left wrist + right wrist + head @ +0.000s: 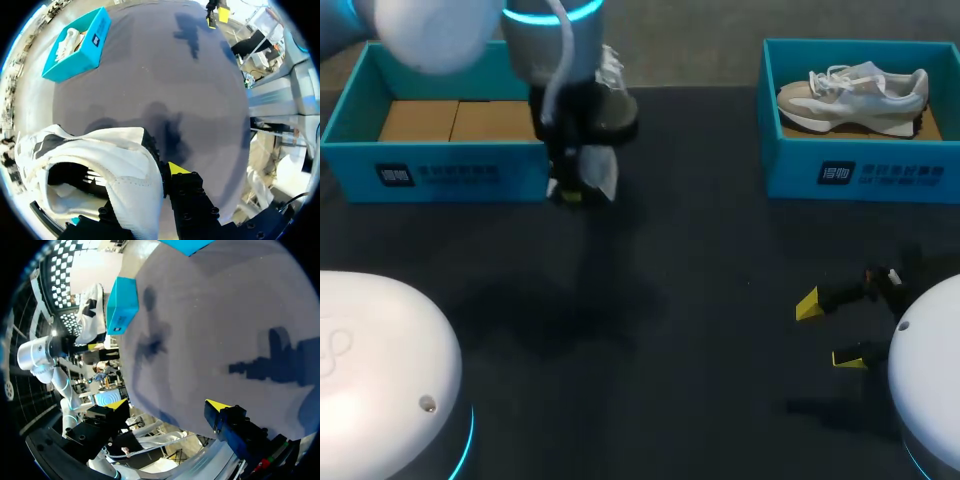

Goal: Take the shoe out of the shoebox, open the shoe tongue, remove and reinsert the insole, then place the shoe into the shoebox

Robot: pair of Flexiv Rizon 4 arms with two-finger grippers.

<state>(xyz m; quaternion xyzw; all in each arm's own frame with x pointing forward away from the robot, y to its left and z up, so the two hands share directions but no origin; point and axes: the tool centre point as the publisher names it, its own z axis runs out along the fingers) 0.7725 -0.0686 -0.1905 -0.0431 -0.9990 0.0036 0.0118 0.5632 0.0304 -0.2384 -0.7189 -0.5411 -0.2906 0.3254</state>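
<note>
My left gripper (570, 190) is shut on a white and grey shoe (615, 115), which hangs above the dark table just right of the empty left shoebox (430, 165). In the left wrist view the shoe's white collar wall (125, 175) sits between the fingers; one yellow fingertip (176, 168) shows and the other is hidden by the shoe. The shoe's dark opening faces the camera. My right gripper (830, 332) stands open with nothing in it over the front right of the table, and its own view shows the same of the right gripper (167, 405).
A second blue shoebox (860, 170) at the back right holds another white and grey shoe (855, 95); it also appears in the left wrist view as the blue box (95, 45). The left shoebox (122, 305) shows cardboard on its floor.
</note>
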